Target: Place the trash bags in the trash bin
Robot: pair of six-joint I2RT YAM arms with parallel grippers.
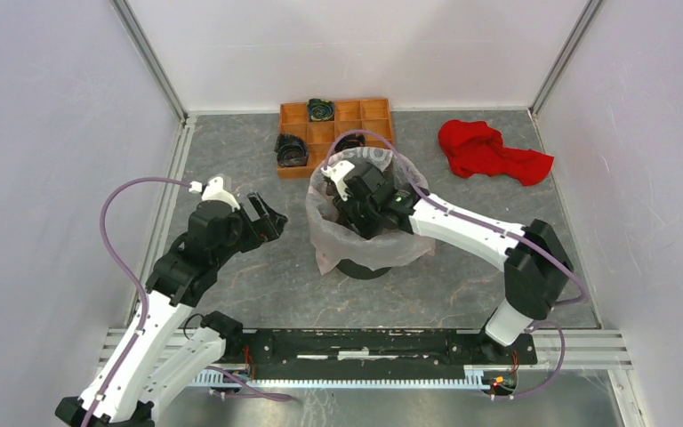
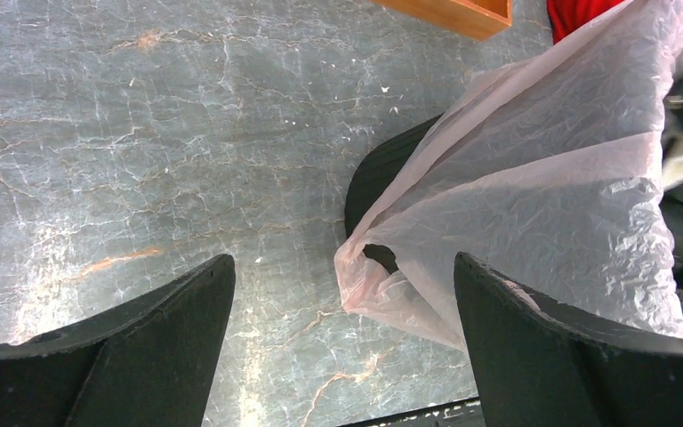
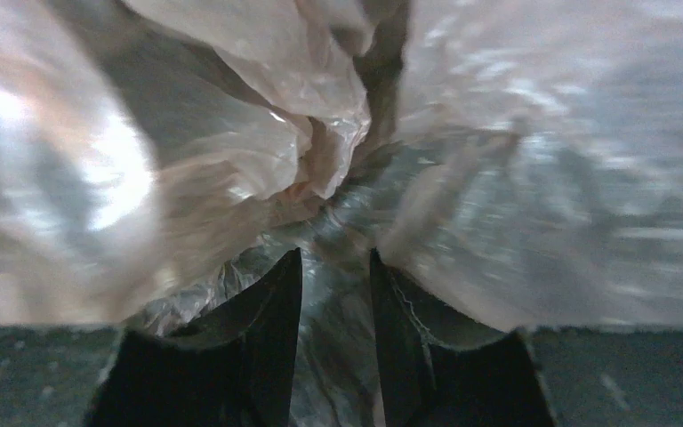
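Observation:
The pale pink trash bag (image 1: pixel 333 242) lines the black trash bin (image 1: pixel 365 269) at the table's middle, its film draped over the rim and down the outside. My right gripper (image 1: pixel 362 216) reaches down into the bin's mouth. In the right wrist view its fingers stand a little apart (image 3: pixel 335 253), with wrinkled bag film (image 3: pixel 258 151) all around and nothing pinched. My left gripper (image 1: pixel 267 218) hovers wide open just left of the bin. From the left wrist, a loose bag corner (image 2: pixel 382 289) hangs between the fingers (image 2: pixel 342 258) over the bin's dark wall (image 2: pixel 382 173).
An orange compartment tray (image 1: pixel 295 114) with dark items stands behind the bin. A red cloth (image 1: pixel 489 151) lies at the back right. White walls close in on both sides and the back. A metal rail (image 1: pixel 365 342) runs along the near edge.

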